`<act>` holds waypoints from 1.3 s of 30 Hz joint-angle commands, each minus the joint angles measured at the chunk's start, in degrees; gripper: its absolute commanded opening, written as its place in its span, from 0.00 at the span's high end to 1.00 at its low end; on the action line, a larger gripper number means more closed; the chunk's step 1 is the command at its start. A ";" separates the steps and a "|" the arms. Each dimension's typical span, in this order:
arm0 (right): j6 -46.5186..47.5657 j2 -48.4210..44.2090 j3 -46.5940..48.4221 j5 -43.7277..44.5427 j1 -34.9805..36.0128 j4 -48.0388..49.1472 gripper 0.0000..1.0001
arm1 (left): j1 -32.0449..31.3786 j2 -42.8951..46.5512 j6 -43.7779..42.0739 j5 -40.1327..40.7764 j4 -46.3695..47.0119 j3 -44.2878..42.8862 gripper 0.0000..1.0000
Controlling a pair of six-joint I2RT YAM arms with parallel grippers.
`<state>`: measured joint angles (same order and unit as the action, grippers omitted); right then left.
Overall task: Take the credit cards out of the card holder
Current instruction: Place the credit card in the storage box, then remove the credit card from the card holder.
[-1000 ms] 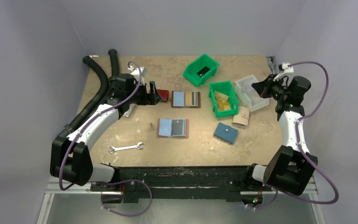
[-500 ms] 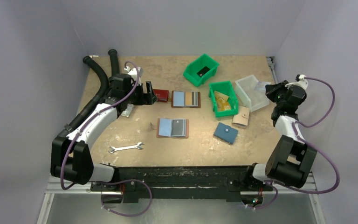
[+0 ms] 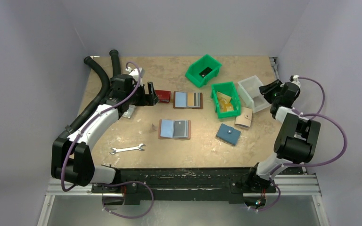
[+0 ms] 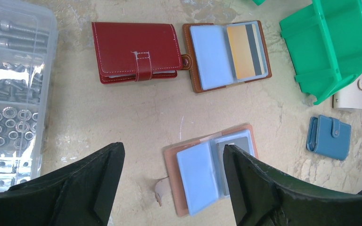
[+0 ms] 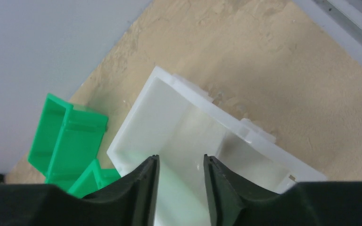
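Blue and dark credit cards (image 4: 199, 176) are lying sleeved in the open card holder (image 4: 235, 132) near the middle of the tabletop (image 4: 122, 117).
A second open holder (image 4: 190, 56) is lying just beyond, a red wallet (image 4: 132, 52) at its left. A black card (image 3: 205, 72) is sitting in the far green bin (image 3: 192, 77). The left jaws are hanging wide and empty by the wallet. The right jaws are standing narrowly apart, empty, over the white bin (image 5: 141, 117).

No lettering, number, brand mark or sign can be read in any view. (The orange card (image 4: 242, 52) in the open brown card holder (image 4: 193, 84) just right of the red wallet (image 4: 134, 52) shows only a dark stripe. The wallet's own face is plain leather with white stitching.)
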<state>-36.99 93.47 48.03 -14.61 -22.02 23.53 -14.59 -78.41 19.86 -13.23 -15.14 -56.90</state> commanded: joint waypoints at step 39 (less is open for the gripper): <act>38.21 -24.30 2.90 -58.99 -0.42 -19.59 0.01 | -9.00 4.47 7.70 -5.06 3.88 6.14 0.21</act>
<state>1.10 68.34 50.09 -70.94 -23.49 6.68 -21.15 -78.35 24.12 -24.16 -10.24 -52.14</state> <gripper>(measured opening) 0.987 0.793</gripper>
